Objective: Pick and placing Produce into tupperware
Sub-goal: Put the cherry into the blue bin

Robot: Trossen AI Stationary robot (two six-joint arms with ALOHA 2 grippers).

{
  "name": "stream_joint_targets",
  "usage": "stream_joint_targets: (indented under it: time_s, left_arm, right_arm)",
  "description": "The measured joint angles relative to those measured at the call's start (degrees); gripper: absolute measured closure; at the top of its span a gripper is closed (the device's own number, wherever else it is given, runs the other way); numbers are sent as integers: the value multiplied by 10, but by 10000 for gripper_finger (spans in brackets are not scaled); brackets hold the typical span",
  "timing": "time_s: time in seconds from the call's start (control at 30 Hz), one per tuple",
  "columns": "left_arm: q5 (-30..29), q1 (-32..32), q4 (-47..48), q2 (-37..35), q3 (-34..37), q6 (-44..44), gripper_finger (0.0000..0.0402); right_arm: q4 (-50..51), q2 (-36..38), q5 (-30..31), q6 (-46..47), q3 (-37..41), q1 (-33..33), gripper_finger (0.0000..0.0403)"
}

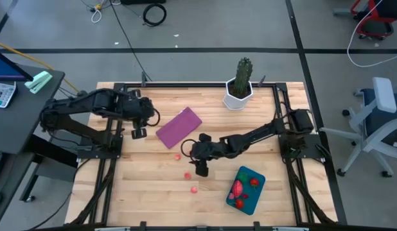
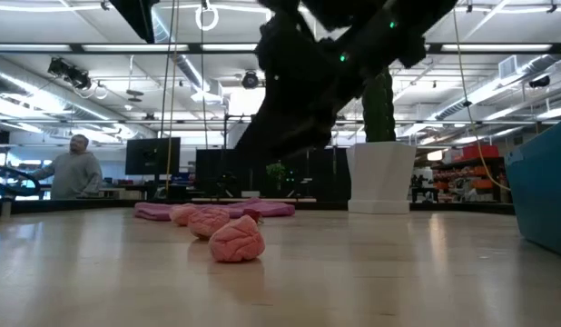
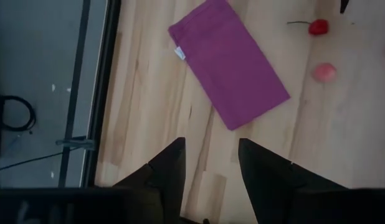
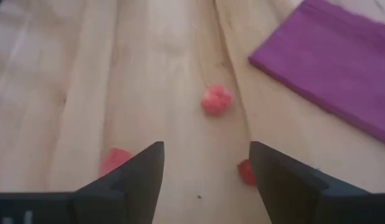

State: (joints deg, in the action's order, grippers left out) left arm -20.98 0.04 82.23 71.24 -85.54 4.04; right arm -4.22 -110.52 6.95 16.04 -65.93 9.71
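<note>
The teal tupperware (image 1: 251,196) sits at the near right of the table, with several red pieces and a green one inside. Four loose produce pieces lie left of it: three pink (image 1: 187,174) and one (image 1: 194,189) red. My right gripper (image 1: 202,169) hovers open just right of them. Its wrist view shows a pink piece (image 4: 216,99) ahead of the gripper (image 4: 205,149) and a red piece (image 4: 114,158) beside one finger. My left gripper (image 1: 139,133) stands open at the table's left, above bare wood (image 3: 211,146).
A flat purple rectangle (image 1: 179,126) lies between the two grippers, close to the loose pieces. A tall green cactus in a white pot (image 1: 239,86) stands at the far edge. A black frame (image 1: 108,154) borders the wooden table. A person (image 2: 73,168) stands far behind.
</note>
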Motion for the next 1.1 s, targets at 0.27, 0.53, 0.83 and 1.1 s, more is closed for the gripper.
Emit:
stream_joint_targets:
  time_s: [0.27,0.53,0.83,1.1]
  left_arm:
    - [0,35,-1,0,1,-3,243]
    - [0,51,-24,0,1,-5,259]
    - [0,53,-24,0,1,-18,265]
    - [0,53,-28,0,1,-19,261]
  right_arm:
    - [-3,-40,-2,4,0,-17,155]
    - [-6,-70,2,4,0,-25,156]
    - [-64,-55,25,-70,-1,-26,156]
    - [-80,-70,-9,-129,-25,-49,157]
